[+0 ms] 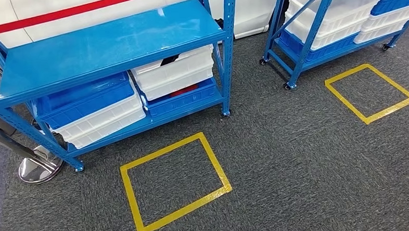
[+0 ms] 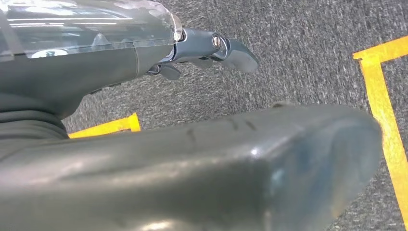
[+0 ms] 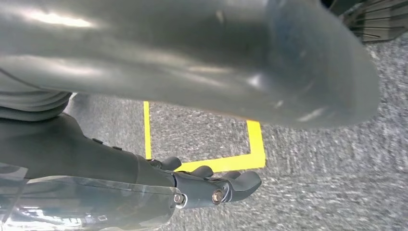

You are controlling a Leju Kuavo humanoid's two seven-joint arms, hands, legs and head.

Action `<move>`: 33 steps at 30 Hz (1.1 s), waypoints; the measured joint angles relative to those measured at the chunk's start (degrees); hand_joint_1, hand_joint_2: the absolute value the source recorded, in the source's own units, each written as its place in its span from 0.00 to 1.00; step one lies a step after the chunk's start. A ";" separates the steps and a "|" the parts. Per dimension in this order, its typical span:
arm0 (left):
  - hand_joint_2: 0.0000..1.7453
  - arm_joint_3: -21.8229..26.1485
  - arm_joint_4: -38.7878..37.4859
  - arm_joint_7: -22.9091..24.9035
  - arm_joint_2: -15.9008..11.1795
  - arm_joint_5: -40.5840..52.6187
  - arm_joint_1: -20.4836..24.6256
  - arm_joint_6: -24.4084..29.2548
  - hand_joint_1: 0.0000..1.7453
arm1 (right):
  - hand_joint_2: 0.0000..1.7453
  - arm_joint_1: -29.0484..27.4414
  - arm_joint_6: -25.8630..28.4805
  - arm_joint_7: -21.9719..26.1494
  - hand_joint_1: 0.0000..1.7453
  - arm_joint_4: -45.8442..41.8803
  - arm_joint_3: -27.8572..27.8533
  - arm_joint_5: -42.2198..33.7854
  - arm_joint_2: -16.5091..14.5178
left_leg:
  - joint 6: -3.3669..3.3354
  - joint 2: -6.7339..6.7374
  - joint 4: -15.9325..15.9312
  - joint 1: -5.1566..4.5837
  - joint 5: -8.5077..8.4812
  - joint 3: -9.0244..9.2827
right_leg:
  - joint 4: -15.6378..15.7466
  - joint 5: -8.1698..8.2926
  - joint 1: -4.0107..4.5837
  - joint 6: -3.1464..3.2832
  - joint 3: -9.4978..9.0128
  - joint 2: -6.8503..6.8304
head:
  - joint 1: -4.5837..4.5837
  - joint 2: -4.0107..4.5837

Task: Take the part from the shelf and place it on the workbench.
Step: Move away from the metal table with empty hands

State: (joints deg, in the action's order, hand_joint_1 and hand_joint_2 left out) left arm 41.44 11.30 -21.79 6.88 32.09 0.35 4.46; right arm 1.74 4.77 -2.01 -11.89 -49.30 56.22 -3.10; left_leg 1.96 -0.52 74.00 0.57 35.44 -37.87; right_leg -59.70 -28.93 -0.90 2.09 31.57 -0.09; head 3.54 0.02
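A blue metal shelf (image 1: 110,41) stands at the left in the head view. On its lower level stacked white bins (image 1: 174,72) sit on a blue bin (image 1: 183,100). Something red (image 1: 183,89) shows in the gap between them, and a dark item (image 1: 170,59) pokes out at the top bin's rim. My left hand (image 2: 110,72) hangs over the grey carpet with its fingers (image 2: 226,50) stretched out, apart from the thumb (image 2: 250,163), and holds nothing. My right hand (image 3: 72,149) hangs the same way, fingers (image 3: 226,185) out, and is empty.
A second blue shelf (image 1: 318,32) with white and blue bins stands at the back right. Two yellow tape squares (image 1: 174,182) (image 1: 370,92) mark the carpet in front of the shelves. A chrome stand base (image 1: 38,167) sits at the left shelf's front corner.
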 joint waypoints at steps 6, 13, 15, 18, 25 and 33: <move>0.00 0.06 0.00 0.00 -0.08 0.44 -0.07 -0.21 0.00 | 0.00 0.00 -0.48 0.11 0.00 0.03 -0.02 0.41 -0.17 | -3.05 0.88 -12.86 -1.24 -9.38 3.75 | 0.22 -2.19 0.80 -0.29 -2.83 -0.40 | 0.00 0.00; 0.00 0.08 0.00 -0.08 -0.11 0.78 -0.10 -0.33 0.00 | 0.00 0.28 -1.43 -0.22 0.00 0.07 0.19 2.48 -0.14 | -4.32 -0.63 -17.73 -0.92 -9.12 7.74 | -6.70 -4.54 0.37 -2.39 -0.41 -0.34 | -0.01 0.00; 0.00 0.09 0.00 -0.08 -0.11 0.84 -0.04 -0.33 0.00 | 0.00 0.35 -1.67 -0.30 0.00 0.07 0.21 2.66 -0.11 | -4.35 -1.46 -17.76 -0.86 -8.69 8.15 | -12.95 -7.04 0.03 -2.88 4.10 -0.13 | -0.01 0.00; 0.00 0.09 0.00 -0.09 -0.05 0.91 -0.13 -0.36 0.00 | 0.00 0.20 -1.84 -0.49 0.00 0.07 0.32 3.13 0.02 | -3.71 -3.24 -17.58 -0.46 -7.56 9.55 | -11.20 -3.26 -0.62 -3.65 5.68 0.14 | 0.00 0.00; 0.00 0.12 0.00 -0.20 0.06 0.96 0.06 -0.35 0.00 | 0.00 0.00 -1.20 -0.32 0.00 0.11 0.34 2.27 0.22 | -1.06 -5.63 -15.94 0.14 -5.25 10.45 | -0.22 1.81 -1.02 -2.25 1.95 3.56 | -0.01 0.00; 0.00 0.25 0.00 -0.25 0.14 1.01 0.11 -0.36 0.00 | 0.00 -0.02 -0.78 -0.72 0.00 0.11 -0.34 1.49 0.28 | -0.39 -0.02 -1.44 0.14 -2.00 -0.83 | 0.25 -0.98 -0.45 -0.89 -1.90 0.65 | 0.01 0.00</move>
State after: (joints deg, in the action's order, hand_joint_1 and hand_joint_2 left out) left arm 41.69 11.30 -22.04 7.02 33.10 0.47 4.10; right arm 1.72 3.98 -2.73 -11.78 -49.64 57.70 -2.82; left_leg 1.57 -0.54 72.57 0.72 33.45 -38.70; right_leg -59.45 -29.91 -1.35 1.21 29.68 0.56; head 3.55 0.02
